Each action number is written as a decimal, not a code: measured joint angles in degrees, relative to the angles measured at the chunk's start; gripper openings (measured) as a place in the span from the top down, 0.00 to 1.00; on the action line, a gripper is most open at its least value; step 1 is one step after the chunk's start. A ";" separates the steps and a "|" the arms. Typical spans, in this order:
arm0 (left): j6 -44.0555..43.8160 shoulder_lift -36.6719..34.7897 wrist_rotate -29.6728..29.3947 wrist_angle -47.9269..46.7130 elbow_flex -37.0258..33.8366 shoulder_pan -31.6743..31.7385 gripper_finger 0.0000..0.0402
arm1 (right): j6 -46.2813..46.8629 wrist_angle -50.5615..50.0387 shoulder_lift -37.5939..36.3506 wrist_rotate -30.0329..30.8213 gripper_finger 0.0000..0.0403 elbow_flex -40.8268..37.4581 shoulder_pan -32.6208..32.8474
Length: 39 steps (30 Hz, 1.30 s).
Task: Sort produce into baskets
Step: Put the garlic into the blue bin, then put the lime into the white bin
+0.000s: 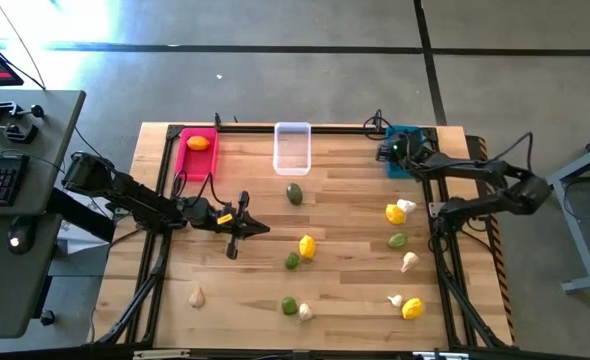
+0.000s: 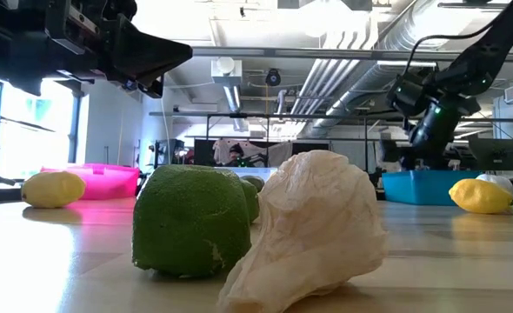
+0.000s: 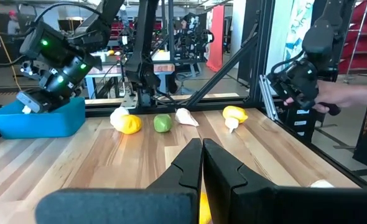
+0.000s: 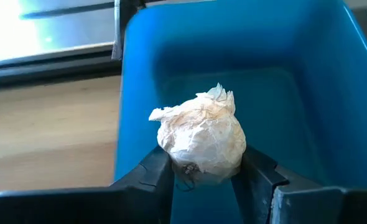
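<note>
My right gripper (image 4: 202, 177) is over the teal-blue basket (image 4: 246, 74) at the table's far right (image 1: 407, 165), shut on a whitish garlic bulb (image 4: 202, 137). My left gripper (image 1: 237, 226) hangs shut and level over the table's left middle, touching nothing; its fingers (image 3: 202, 155) meet. The pink-red basket (image 1: 185, 160) holds an orange fruit (image 1: 199, 143). The clear basket (image 1: 292, 148) stands at the far middle. Yellow, green and whitish produce lies loose on the table, such as a green piece (image 1: 294, 194) and a yellow one (image 1: 307, 246). My right gripper pinches the garlic bulb by its lower sides (image 4: 171, 155) between the two fingers (image 4: 149, 174). The fingers slant down from the table's near right side. The bulb is lifted clear and sits above the inside of the teal-blue basket.
Loose produce lies along the right side, with a yellow piece (image 1: 395, 213), a green one (image 1: 397, 240) and a garlic bulb (image 1: 409, 262). A lone bulb (image 1: 197, 297) lies near left. A green piece (image 2: 191, 222) and a bulb (image 2: 304, 230) lie at the near edge. A person's hand (image 3: 351, 93) shows beyond the table.
</note>
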 joint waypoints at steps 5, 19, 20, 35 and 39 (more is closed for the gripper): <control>0.46 0.00 0.00 -0.02 0.00 0.02 1.00 | 4.48 0.32 0.99 1.57 0.71 0.00 0.00; 0.43 0.00 -0.42 -0.07 0.00 0.02 1.00 | 4.27 -2.44 0.99 3.22 0.51 0.04 -0.02; 0.43 0.00 -0.42 -0.07 0.01 0.02 1.00 | 4.27 -2.48 0.99 3.24 0.48 0.04 -0.02; -0.01 0.00 -1.05 -0.07 0.00 0.02 1.00 | -5.73 -4.70 -12.06 3.52 0.54 0.04 0.79; 0.41 0.00 -1.11 -0.09 0.00 0.02 1.00 | -10.80 -8.19 -19.40 2.65 0.67 0.04 3.93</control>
